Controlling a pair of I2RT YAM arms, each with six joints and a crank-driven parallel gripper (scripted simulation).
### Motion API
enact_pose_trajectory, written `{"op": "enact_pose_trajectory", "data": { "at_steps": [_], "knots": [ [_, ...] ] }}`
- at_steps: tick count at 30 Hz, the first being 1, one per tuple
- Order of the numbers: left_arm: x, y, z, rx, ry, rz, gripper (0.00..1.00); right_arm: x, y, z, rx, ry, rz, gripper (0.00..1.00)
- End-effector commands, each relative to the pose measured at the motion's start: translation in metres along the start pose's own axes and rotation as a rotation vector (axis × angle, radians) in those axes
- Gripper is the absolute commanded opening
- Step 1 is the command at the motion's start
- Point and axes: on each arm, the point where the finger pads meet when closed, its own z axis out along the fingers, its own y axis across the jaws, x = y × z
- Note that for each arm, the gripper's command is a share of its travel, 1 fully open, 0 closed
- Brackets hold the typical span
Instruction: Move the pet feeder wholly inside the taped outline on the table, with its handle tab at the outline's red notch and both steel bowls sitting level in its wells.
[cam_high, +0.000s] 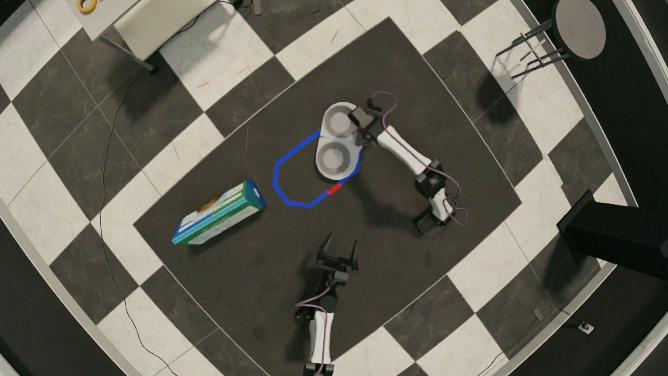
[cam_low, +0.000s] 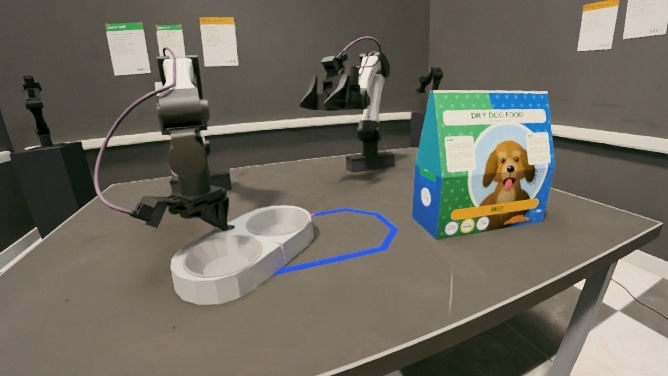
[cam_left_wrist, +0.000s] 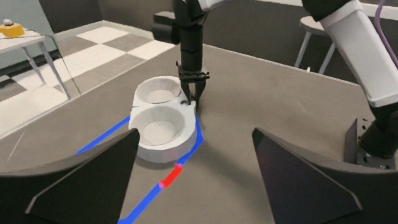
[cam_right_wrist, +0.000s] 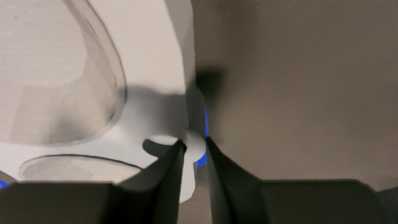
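The white pet feeder (cam_high: 337, 138) (cam_low: 267, 240) (cam_left_wrist: 162, 151) (cam_right_wrist: 155, 75) lies across one end of the blue taped outline (cam_high: 275, 175) (cam_low: 325, 261) (cam_left_wrist: 142, 203), one end beyond the tape. Both steel bowls (cam_high: 340, 121) (cam_high: 334, 157) (cam_low: 223, 257) (cam_low: 278, 222) sit in its wells and look level. The red notch (cam_high: 334, 189) (cam_left_wrist: 171, 176) is just off its other end. My right gripper (cam_right_wrist: 195, 139) (cam_left_wrist: 193, 105) is shut on the handle tab at the feeder's long side. My left gripper (cam_high: 343, 237) (cam_left_wrist: 196, 130) is open and empty, raised off the feeder's notch-side end.
A dog food bag (cam_high: 220, 215) (cam_low: 492, 165) stands beyond the outline's far end, opposite the feeder. The right arm (cam_high: 407, 150) reaches in over the table from the side away from the bag. The table's edge (cam_low: 480, 330) runs past the feeder's outer end.
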Motion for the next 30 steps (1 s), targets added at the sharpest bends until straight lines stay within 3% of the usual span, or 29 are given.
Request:
{"op": "enact_pose_trajectory", "data": {
  "at_steps": [1, 5, 7, 16, 22, 30],
  "knots": [
    [-0.002, 0.000, 0.001, -0.004, -0.010, 0.009, 1.00, 0.001, 0.002, -0.005, -0.019, -0.012, 0.012, 0.11],
    [-0.005, 0.002, 0.001, -0.013, -0.022, 0.018, 1.00, 0.001, 0.004, -0.007, -0.026, -0.016, 0.032, 0.11],
    [0.014, 0.002, -0.003, -0.017, 0.038, 0.011, 1.00, 0.002, 0.008, -0.012, -0.040, -0.024, 0.058, 0.11],
    [0.043, 0.008, -0.011, -0.046, 0.155, 0.020, 1.00, 0.027, 0.020, -0.013, -0.045, -0.021, 0.202, 0.11],
    [0.049, 0.009, -0.013, -0.052, 0.182, 0.022, 1.00, 0.047, 0.023, -0.012, -0.037, -0.015, 0.216, 0.11],
    [0.049, 0.009, -0.013, -0.052, 0.182, 0.019, 1.00, 0.048, 0.020, -0.002, -0.013, -0.006, 0.204, 0.11]
  ]
}}
